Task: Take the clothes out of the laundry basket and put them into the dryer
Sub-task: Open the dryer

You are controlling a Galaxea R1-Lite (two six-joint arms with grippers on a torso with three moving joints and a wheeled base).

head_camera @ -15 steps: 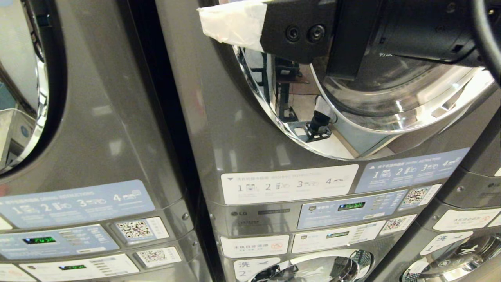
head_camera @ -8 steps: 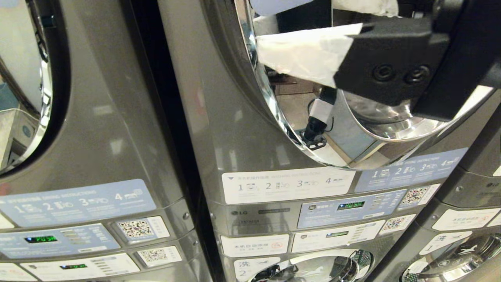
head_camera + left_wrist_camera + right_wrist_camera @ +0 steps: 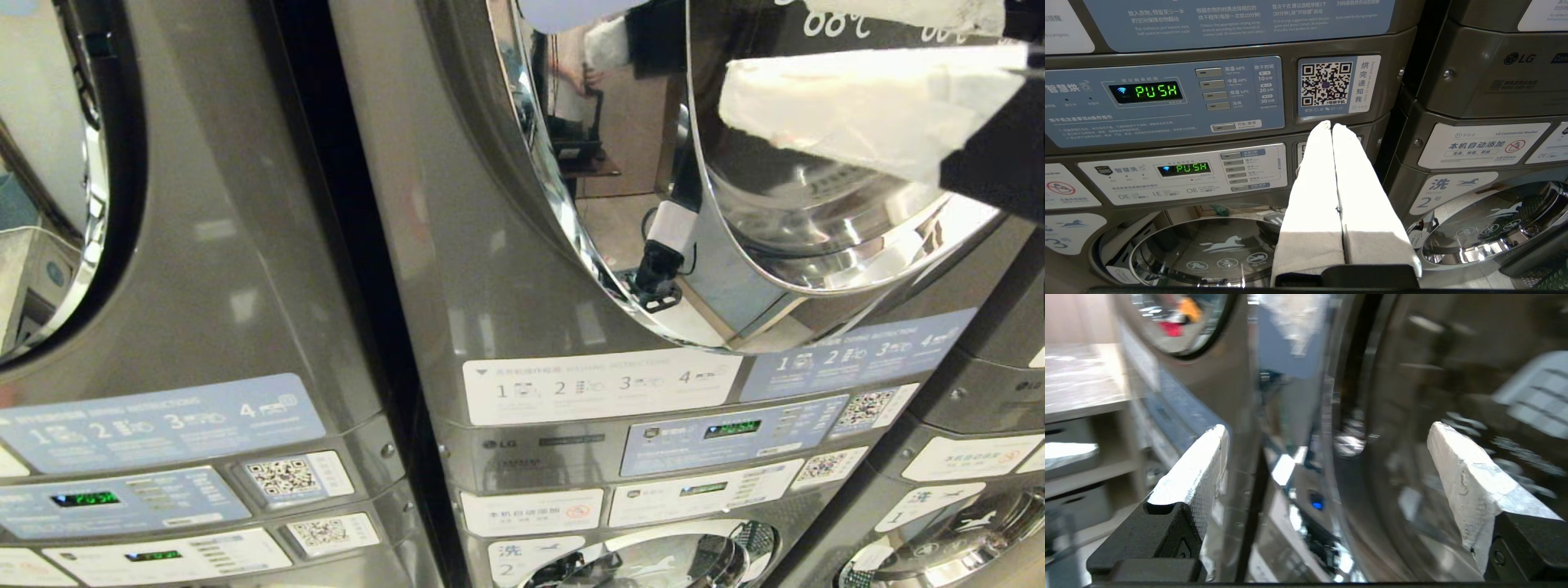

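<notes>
The right tool (image 3: 1327, 457) was held with its fingers wide apart and empty before the dryer door (image 3: 816, 237). The left tool (image 3: 1332, 128) was pressed together by the control panel (image 3: 1163, 98). The clothes were nowhere seen.

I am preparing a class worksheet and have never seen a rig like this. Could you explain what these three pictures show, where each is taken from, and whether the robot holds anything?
A two-armed robot stands before stacked grey metal laundry machines. The head camera looks down at the round chrome-rimmed glass door. At its upper right is the right gripper, with white-padded fingers. That arm's wrist camera shows those fingers spread wide and empty before the door. The left wrist camera shows the left gripper shut, holding nothing, facing a blue control panel reading PUSH. No clothes or basket appear.
</notes>
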